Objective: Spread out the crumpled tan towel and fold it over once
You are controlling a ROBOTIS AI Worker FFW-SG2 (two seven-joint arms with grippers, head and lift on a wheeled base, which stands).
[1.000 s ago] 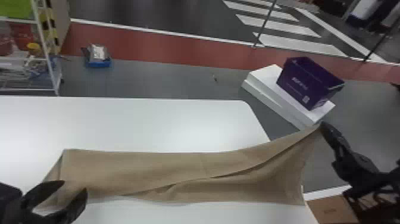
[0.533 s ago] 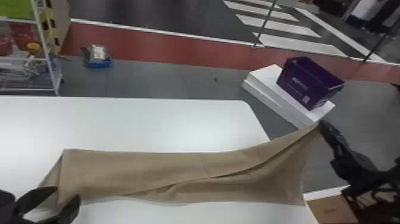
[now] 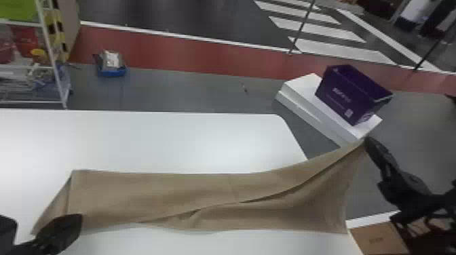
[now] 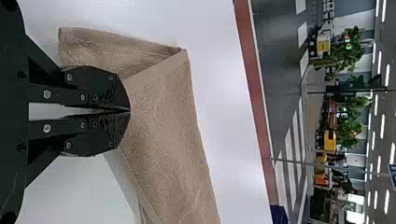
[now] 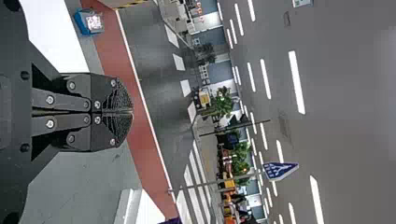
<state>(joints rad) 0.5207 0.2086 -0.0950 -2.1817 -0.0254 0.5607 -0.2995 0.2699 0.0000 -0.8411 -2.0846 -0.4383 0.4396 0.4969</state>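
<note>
The tan towel (image 3: 163, 193) lies as a long creased strip across the table's near part, its right end lifted past the table's right edge. At lower left, my left gripper (image 3: 69, 223) is shut on the towel's near edge by its left end. Seen from the left wrist, the closed left gripper (image 4: 129, 111) has the towel (image 4: 163, 107) around its tips, with a folded-over flap beside it. My right gripper (image 3: 367, 139) holds the raised right corner, the cloth hanging in a slanting crease. From its wrist, the right gripper (image 5: 132, 112) has both fingers together.
The white table (image 3: 176, 140) extends behind and in front of the towel. Beyond its right edge, a purple box (image 3: 351, 95) rests on a white stack (image 3: 305, 91). A cardboard box (image 3: 378, 239) is below the right arm, and a wire rack (image 3: 56, 67) stands at far left.
My left gripper has shifted slightly left, and its spread fingers have come together on the towel's near edge. The right gripper keeps its corner raised, almost unmoved.
</note>
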